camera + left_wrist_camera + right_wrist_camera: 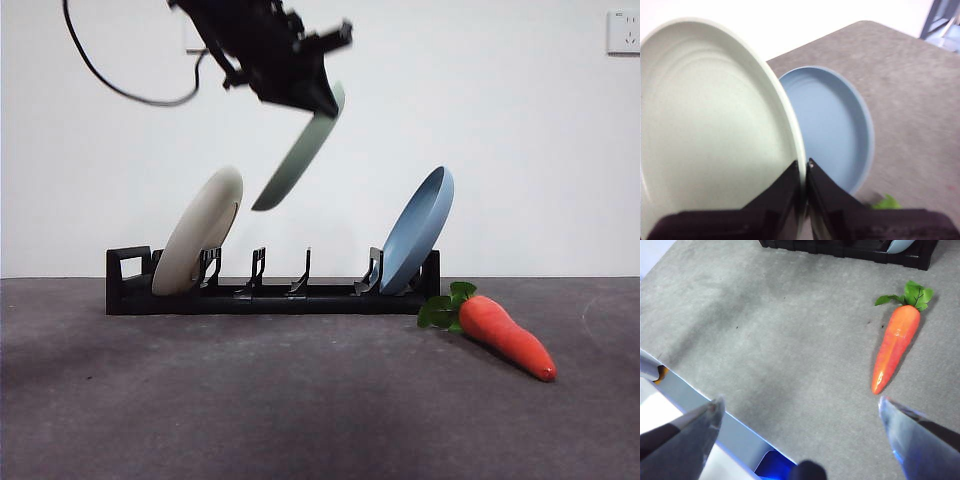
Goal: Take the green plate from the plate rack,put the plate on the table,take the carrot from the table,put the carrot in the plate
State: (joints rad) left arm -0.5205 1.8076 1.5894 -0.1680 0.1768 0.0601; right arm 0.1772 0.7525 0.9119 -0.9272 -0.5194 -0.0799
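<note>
1. The green plate (300, 150) is out of the rack (270, 290). It hangs tilted in the air above the rack's middle slots, clear of the dividers and touching nothing below.

2. The left gripper (805, 167) has its jaws clenched on the plate's rim, one jaw on each face, as the left wrist view shows. In the front view the same gripper (322, 98) comes in from above the rack, dark and a little blurred.

3. So the first step, taking the plate from the rack, looks done. The second step is open: the plate has not yet been set on the table (250, 400).

4. Two other plates sit in the rack: a cream plate (198, 243) leaning near the end with the square loop, and a blue plate (418, 230) leaning at the opposite end.

5. The carrot (503, 336) lies flat on the table, in front of the rack and just past its blue-plate end, leaves pointing toward the rack. It is untouched.

6. The right gripper (800, 412) waits with jaws spread wide and holding nothing, over the table on the near side of the rack, with the carrot (895, 347) ahead of it and apart from both jaws.

7. Left to do, by my reading: lower the plate onto bare table in front of the rack, release it, then pick up the carrot and lay it in the plate.
</note>
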